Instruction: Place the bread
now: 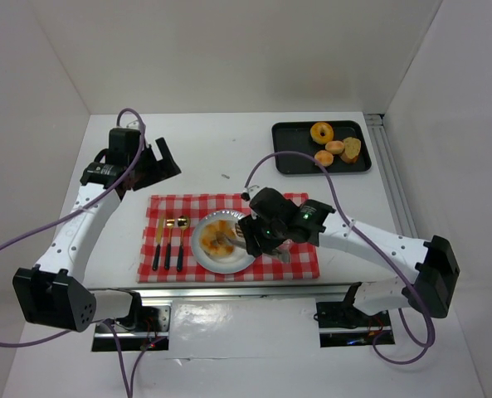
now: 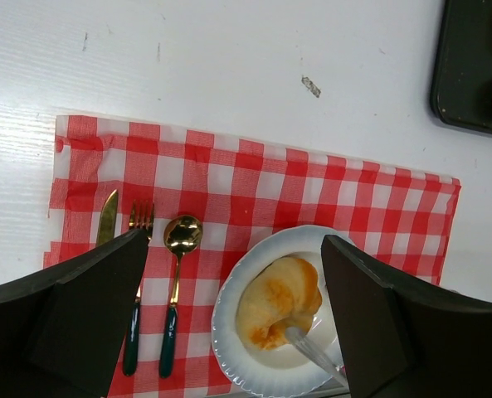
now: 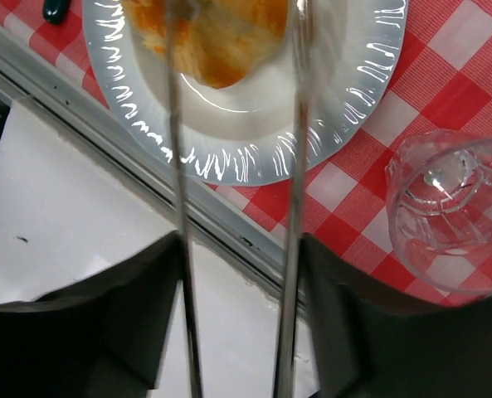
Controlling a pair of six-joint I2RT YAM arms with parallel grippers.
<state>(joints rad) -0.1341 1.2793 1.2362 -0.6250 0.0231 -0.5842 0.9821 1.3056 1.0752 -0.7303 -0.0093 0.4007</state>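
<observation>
Bread (image 3: 212,33) lies on the white plate (image 3: 254,157) at the near middle of the red-checked cloth (image 1: 179,203) — golden and curved like a croissant. The right gripper (image 1: 236,238) hangs over it holding tongs with their thin arms spread: one crosses the top of the bread, the other runs along its edge, and I cannot tell whether either presses on it. An upright glass (image 3: 449,211) stands on the cloth just beside the plate. On the plate's other side lie a knife (image 2: 106,217), fork (image 2: 139,217) and spoon (image 2: 182,235). The left gripper (image 2: 236,240) hovers behind the cloth — jaws wide apart, holding nothing. Well apart at the far right, a black tray (image 1: 295,157) carries more pastries.
</observation>
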